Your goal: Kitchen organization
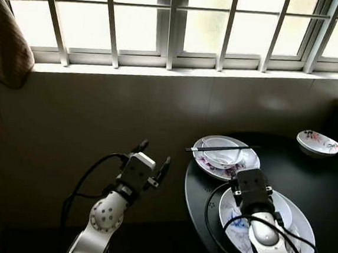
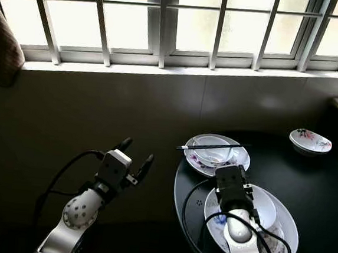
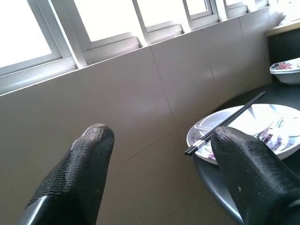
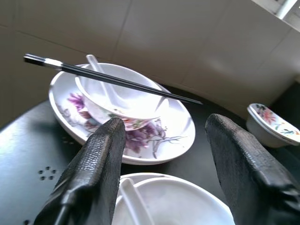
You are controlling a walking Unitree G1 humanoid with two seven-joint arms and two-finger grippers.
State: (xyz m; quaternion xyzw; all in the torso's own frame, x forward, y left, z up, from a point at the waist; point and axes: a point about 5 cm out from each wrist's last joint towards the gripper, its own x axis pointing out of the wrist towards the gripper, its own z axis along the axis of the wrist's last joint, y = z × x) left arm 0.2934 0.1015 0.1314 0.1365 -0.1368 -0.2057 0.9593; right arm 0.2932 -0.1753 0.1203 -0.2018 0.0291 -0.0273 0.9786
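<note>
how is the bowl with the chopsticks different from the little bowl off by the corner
The bowl with chopsticks sits on a flowered plate, while the small bowl stands alone on the black table. The first holds a white spoon with black chopsticks across its rim; nothing lies across the small one. Both are white with floral print.

The left arm (image 1: pixel 105 215) rises from the lower left of the head view, its silver wrist bent so the left claw (image 1: pixel 153 156) points up and toward the middle of the frame. Its two black fingers (image 3: pixel 77 173) stand spread apart with nothing between them. The right arm (image 1: pixel 268 245) comes up from the lower right, cables looped around its wrist. The right claw (image 4: pixel 164 154) points toward the upper part of the frame, its fingers (image 4: pixel 93 173) also spread wide and gripping nothing.
</note>
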